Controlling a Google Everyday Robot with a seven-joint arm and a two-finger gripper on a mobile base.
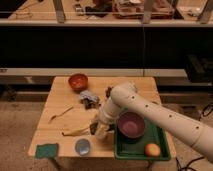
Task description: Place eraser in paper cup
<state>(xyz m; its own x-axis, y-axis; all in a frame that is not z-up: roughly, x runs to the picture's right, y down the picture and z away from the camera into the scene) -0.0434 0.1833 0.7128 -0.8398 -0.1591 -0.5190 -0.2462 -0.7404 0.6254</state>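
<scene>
My gripper (98,127) hangs low over the wooden table (60,102), near its front middle and just left of the green tray (129,148). A dark finger shows at the gripper's tip. A pale rounded shape (103,133) sits right under the gripper. I cannot tell whether it is the paper cup or part of the gripper. No other white cup shows on the table.
The tray holds a purple bowl (131,124) and an orange fruit (152,149). An orange-red bowl (78,81) stands at the back. A crumpled grey thing (89,98), a fork (60,114), a yellowish peel (75,132), a grey-blue disc (82,146) and a green pad (46,150) lie on the table.
</scene>
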